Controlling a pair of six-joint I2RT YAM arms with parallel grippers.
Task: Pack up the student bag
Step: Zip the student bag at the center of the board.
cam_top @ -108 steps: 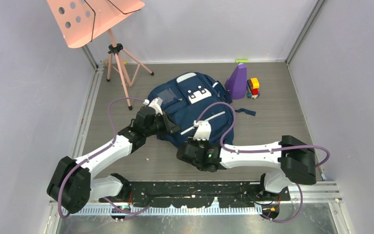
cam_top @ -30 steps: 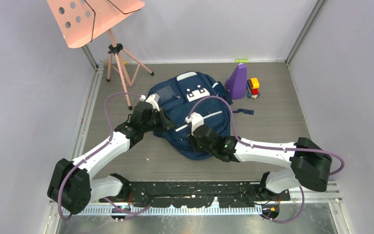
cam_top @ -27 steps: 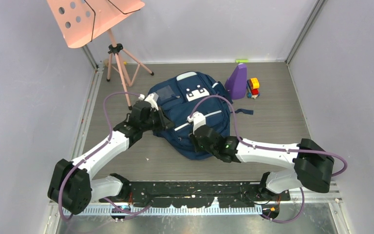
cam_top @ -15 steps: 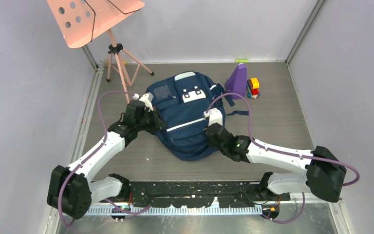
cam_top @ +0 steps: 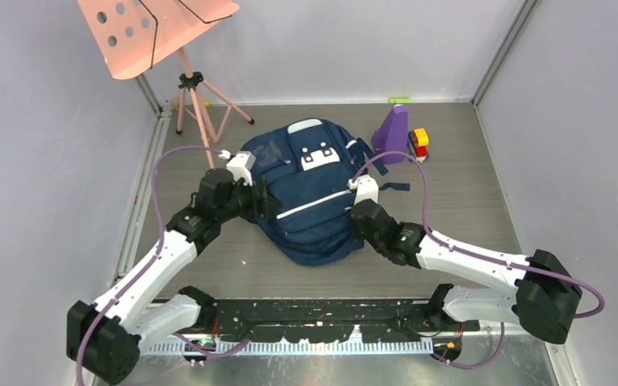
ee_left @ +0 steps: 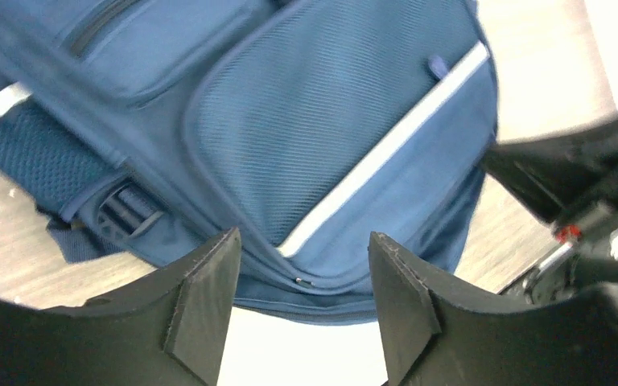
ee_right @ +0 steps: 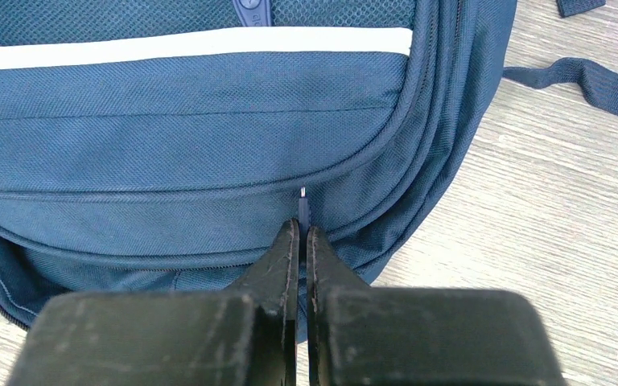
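A grey wood-grain counter (cam_top: 467,185) is enclosed by pale lilac walls. The right hand (ee_right: 302,233) is seen pressed together, its two fingers pinched on a small zipper pull (ee_right: 302,203) of the student bag (ee_right: 193,145). The pull sits on the curved zip line at the bag's rounded edge. Just beyond the fingertips runs a white reflective stripe (ee_right: 185,44). To the right of this hand a loose blue strap (ee_right: 603,84) lies flat on the counter.

In the top view the right hand (cam_top: 357,207) is placed at the right edge of the student bag (cam_top: 306,201), which lies flat on the middle of the counter with its front face up. The left hand (cam_top: 262,197) is placed at the opposite, left edge of the bag.

From the left wrist view the left hand (ee_left: 302,241) is shown with its fingers apart and nothing between them. The blurred navy fabric of the bag (ee_left: 322,121) is seen past them.

Beyond the right hand, near the back wall, a purple wedge-shaped object (cam_top: 392,133) and a red and yellow toy (cam_top: 418,143) stand side by side. Beyond the left hand, at the far left corner, a pink music stand (cam_top: 157,32) is set up.
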